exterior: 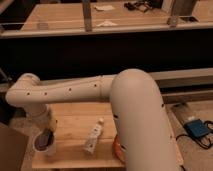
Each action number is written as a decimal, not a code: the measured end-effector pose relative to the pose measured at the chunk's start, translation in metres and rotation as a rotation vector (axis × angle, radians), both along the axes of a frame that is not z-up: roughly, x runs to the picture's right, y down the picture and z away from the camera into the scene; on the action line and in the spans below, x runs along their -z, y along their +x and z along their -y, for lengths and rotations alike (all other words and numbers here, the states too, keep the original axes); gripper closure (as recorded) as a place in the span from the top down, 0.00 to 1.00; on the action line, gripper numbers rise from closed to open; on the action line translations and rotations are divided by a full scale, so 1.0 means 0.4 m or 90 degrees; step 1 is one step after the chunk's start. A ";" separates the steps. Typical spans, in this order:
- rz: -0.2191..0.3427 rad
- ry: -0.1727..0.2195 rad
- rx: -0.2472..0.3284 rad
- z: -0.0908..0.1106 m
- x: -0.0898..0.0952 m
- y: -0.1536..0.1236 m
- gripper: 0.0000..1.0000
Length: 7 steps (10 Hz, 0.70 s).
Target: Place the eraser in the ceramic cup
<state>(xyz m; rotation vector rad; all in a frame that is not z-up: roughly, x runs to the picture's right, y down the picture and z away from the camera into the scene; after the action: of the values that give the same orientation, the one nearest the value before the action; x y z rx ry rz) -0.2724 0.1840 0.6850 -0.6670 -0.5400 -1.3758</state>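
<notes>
The arm (75, 90) reaches down to the left end of the worktop (75, 117), and the hand (46, 137) hangs right over the cup (42, 148), its dark tip at the rim. The eraser cannot be made out; it may be in the hand or already in the cup. A white tube (94, 137) lies right of the cup, and an orange bowl (117, 147) sits further right. This looks like the release step: next, let go squarely above the cup, then lift straight up without tipping it.
</notes>
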 end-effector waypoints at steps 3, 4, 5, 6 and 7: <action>-0.001 0.003 0.002 0.000 -0.001 -0.001 0.18; -0.001 0.004 0.003 0.000 -0.001 -0.001 0.18; -0.001 0.004 0.003 0.000 -0.001 -0.002 0.18; -0.001 0.004 0.004 -0.001 -0.001 -0.002 0.18; -0.001 0.005 0.004 -0.001 -0.002 -0.003 0.18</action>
<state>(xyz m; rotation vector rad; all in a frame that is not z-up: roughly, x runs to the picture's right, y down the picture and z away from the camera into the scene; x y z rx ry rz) -0.2737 0.1843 0.6857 -0.6639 -0.5304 -1.3827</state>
